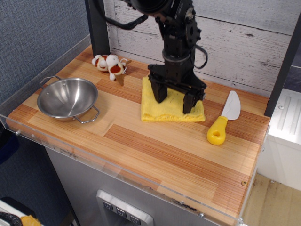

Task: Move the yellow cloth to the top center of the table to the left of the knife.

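Note:
The yellow cloth [170, 111] lies flat on the wooden table [155, 150] at the back middle, just left of the knife [223, 119], which has a white blade and yellow handle. My black gripper [175, 98] stands upright over the cloth with its two fingers spread wide. Both fingertips [160, 95] press down on the cloth's top surface. The far part of the cloth is hidden behind the gripper.
A steel bowl [67, 98] sits at the left of the table. A small white and red plush toy [110, 65] lies at the back left. A wooden wall runs behind the table, and a clear rim [117, 175] lines the front edge.

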